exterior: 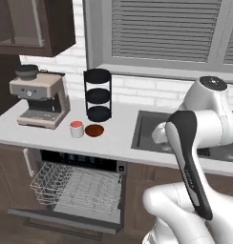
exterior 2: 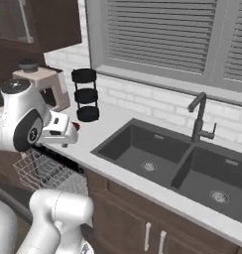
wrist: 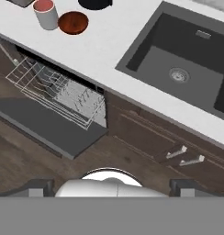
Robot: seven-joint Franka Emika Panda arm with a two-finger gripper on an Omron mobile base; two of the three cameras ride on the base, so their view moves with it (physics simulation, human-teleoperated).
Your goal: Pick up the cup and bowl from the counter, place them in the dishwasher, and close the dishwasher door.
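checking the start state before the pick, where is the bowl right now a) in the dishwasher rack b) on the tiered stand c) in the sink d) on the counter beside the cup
d: the bowl sits on the counter right beside the cup, above the open dishwasher.

My arm is folded high above my base, elbow raised, forearm angled down and forward. My hand is held well above floor level, facing downward. My gripper (wrist: 112, 187) shows two dark fingertips (wrist: 36, 187) at the lower edge of the hand view, set wide apart, nothing between them. In the right base view my wrist projects right from the shoulder housing.
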